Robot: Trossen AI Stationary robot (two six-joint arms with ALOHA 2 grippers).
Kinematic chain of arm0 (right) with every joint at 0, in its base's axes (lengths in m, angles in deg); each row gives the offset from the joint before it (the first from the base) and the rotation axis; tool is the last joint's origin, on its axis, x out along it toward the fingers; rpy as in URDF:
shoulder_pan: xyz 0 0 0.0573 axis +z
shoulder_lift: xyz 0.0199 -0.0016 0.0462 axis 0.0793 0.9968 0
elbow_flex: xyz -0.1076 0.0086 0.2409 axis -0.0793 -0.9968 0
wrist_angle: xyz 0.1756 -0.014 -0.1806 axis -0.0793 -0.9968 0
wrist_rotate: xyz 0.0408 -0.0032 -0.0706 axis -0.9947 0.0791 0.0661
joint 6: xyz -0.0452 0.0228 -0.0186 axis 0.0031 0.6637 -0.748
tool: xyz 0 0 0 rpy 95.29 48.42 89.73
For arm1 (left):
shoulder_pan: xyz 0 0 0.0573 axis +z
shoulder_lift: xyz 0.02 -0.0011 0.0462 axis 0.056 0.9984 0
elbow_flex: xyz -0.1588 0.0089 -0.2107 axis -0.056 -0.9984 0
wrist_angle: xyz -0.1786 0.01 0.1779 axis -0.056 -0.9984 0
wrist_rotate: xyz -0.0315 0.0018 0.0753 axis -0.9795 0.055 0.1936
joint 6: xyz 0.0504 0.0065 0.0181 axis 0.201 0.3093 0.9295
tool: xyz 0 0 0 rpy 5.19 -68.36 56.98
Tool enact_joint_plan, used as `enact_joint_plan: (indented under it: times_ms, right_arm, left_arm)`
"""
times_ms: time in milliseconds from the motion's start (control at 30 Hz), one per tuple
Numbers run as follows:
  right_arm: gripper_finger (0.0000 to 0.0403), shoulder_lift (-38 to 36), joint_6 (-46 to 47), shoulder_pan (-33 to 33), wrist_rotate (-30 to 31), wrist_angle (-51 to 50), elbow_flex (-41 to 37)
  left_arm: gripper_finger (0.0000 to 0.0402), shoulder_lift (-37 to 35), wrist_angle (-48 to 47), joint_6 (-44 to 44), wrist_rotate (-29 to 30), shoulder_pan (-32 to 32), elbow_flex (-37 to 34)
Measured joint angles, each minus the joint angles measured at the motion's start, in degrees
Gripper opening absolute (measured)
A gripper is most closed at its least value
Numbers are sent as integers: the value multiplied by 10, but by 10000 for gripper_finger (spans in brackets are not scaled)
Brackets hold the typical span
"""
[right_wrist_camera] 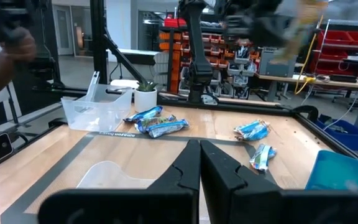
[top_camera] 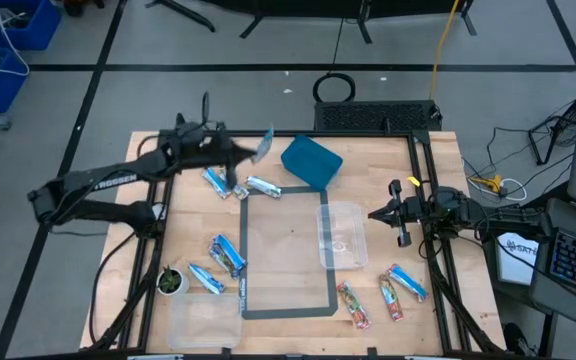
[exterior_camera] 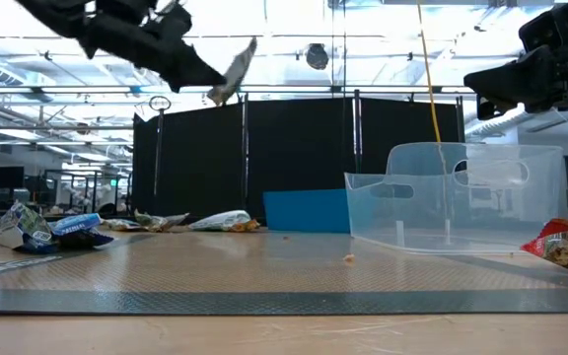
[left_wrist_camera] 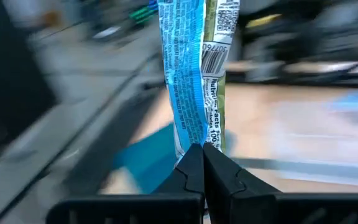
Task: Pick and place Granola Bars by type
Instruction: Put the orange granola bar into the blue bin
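My left gripper (top_camera: 236, 155) hangs over the table's far left part, shut on a blue-and-white granola bar (top_camera: 263, 145), just left of the blue bin (top_camera: 311, 162). In the low view this gripper (exterior_camera: 210, 81) is high above the table. More blue bars lie flat near the far edge (top_camera: 216, 182) (top_camera: 263, 187), at the left (top_camera: 226, 255) (top_camera: 206, 278) and at the near right (top_camera: 405, 282). Two red-patterned bars (top_camera: 353, 303) (top_camera: 391, 297) lie at the near edge. My right gripper (top_camera: 375, 213) waits shut at the table's right side, just right of the clear bin (top_camera: 341, 235). My left gripper pinches the blue-and-white bar by one end (left_wrist_camera: 197, 142) between its two fingertips (left_wrist_camera: 219, 168). The bar lies along the fingers and sticks out beyond them toward the blue bin. It is lifted clear of the table and tilts upward (exterior_camera: 235, 71).
A grey tape rectangle (top_camera: 243, 300) marks the table's middle. A second clear bin (top_camera: 203, 320) and a small green-topped pot (top_camera: 171, 282) stand at the near left corner. A dark frame (top_camera: 428, 150) borders the table. A person's hand (right_wrist_camera: 8, 53) shows beyond the table.
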Motion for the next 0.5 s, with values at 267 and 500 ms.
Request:
enact_joint_plan:
  times_ms: [267,500]
  right_arm:
    - [4,1,0,0,0,-1,0]
    - [4,1,0,0,0,-2,0]
  left_arm:
    - [1,-50,38,-130,-515,-10,-64]
    - [2,-67,44,-164,-504,-46,-69]
